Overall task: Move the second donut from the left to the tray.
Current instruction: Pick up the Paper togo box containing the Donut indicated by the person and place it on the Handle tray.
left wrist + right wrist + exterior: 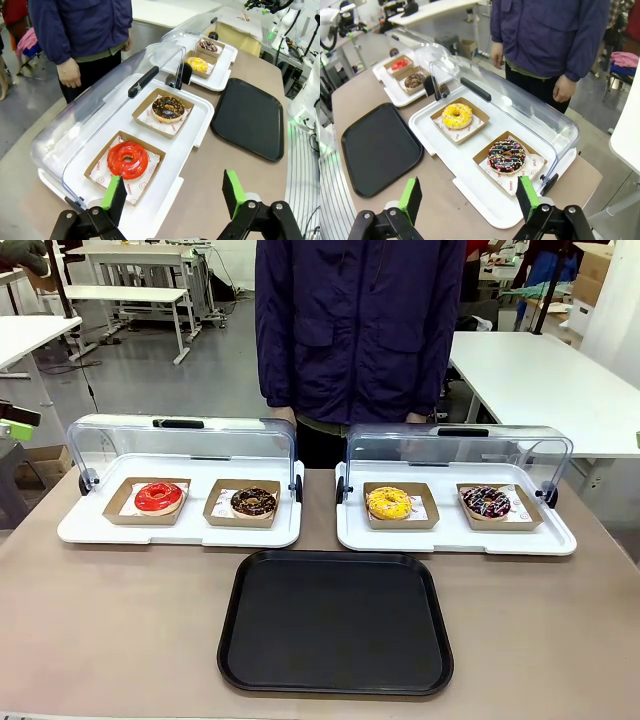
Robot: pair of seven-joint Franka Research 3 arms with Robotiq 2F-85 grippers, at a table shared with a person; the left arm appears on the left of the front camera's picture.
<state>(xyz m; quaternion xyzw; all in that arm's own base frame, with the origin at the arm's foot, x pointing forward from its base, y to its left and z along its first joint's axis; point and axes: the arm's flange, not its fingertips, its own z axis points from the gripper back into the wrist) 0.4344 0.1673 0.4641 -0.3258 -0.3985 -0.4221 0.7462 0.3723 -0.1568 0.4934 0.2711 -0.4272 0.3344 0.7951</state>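
Note:
The second donut from the left (254,502) is dark chocolate with tan bits and rests in a brown cardboard holder on the left white display tray; it also appears as the chocolate donut (168,108) (414,80) in both wrist views. The black tray (336,621) (248,117) (377,145) lies bare at the table's near middle. My left gripper (172,192) hovers open high out to the left of the left display tray, well away from the red donut (128,159). My right gripper (470,197) hangs open high out to the right of the right display tray.
A red-glazed donut (159,497), a yellow donut (389,503) and a sprinkled dark donut (486,503) sit in holders on the two white display trays (70,528), whose clear lids (180,445) stand raised. A person (360,330) stands at the far side, hands down.

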